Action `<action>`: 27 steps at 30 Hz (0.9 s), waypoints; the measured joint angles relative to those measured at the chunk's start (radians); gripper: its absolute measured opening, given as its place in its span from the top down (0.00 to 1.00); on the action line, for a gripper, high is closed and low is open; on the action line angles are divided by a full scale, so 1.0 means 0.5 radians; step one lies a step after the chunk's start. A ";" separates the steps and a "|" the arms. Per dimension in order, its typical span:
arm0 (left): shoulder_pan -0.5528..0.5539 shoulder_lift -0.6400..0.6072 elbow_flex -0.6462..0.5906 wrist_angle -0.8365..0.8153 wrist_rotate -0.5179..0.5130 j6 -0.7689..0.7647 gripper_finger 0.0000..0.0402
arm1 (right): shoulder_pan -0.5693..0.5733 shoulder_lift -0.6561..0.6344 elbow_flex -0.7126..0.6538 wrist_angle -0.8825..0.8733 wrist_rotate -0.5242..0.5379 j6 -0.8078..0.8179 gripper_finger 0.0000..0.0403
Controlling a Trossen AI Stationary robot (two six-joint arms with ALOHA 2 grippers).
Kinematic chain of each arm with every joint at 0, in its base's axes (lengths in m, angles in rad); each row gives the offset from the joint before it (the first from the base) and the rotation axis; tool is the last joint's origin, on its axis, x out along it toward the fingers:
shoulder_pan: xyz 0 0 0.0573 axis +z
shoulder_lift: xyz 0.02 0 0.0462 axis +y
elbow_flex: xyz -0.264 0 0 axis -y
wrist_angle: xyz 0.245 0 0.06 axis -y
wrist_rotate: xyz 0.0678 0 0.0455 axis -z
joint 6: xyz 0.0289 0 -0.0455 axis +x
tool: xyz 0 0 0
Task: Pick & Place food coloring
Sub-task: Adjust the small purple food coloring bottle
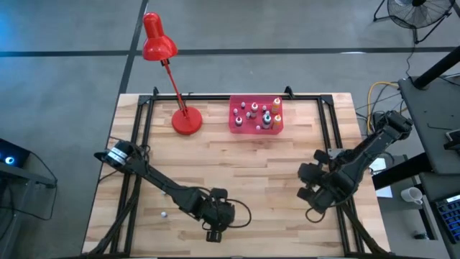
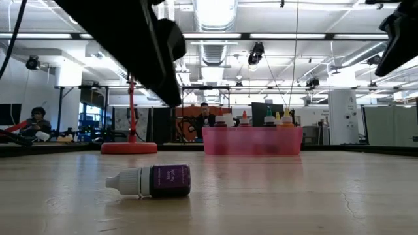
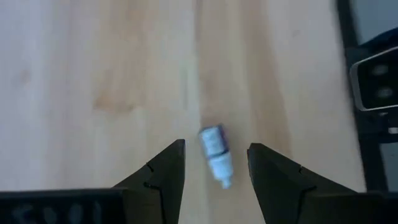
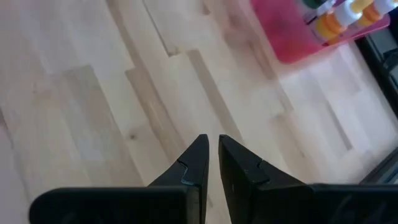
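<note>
Wooden table [image 1: 273, 165], bright workshop behind.

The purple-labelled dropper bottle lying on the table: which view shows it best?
The low view: the purple-labelled dropper bottle lies on its side, white cap and label plain. The left wrist view shows it blurred below the left gripper, fingers open. The high view shows only a speck; the right wrist view, nothing.

My left claw [image 3: 214, 163] hangs spread above the lying purple bottle [image 3: 215, 154], bare worktop [image 1: 251, 162] all around it. The middle of the worktop is free between both my arms. At the far edge, the pink tray [image 1: 256, 115] full of upright bottles and the red lamp [image 1: 186, 121] beside it block the way.
</note>
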 joint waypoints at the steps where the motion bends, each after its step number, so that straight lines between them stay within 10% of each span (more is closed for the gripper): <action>1: 0.001 0.008 0.018 -0.060 0.000 -0.048 0.63 | 0.006 -0.014 0.000 0.003 0.017 0.001 0.93; 10: 0.002 0.172 0.182 -0.142 0.000 -0.455 0.63 | -0.002 -0.049 0.004 -0.005 0.437 -0.106 0.93; 27: -0.007 0.596 0.695 -0.713 -0.007 -0.638 0.63 | -0.065 -0.057 0.002 -0.019 0.527 -0.239 0.93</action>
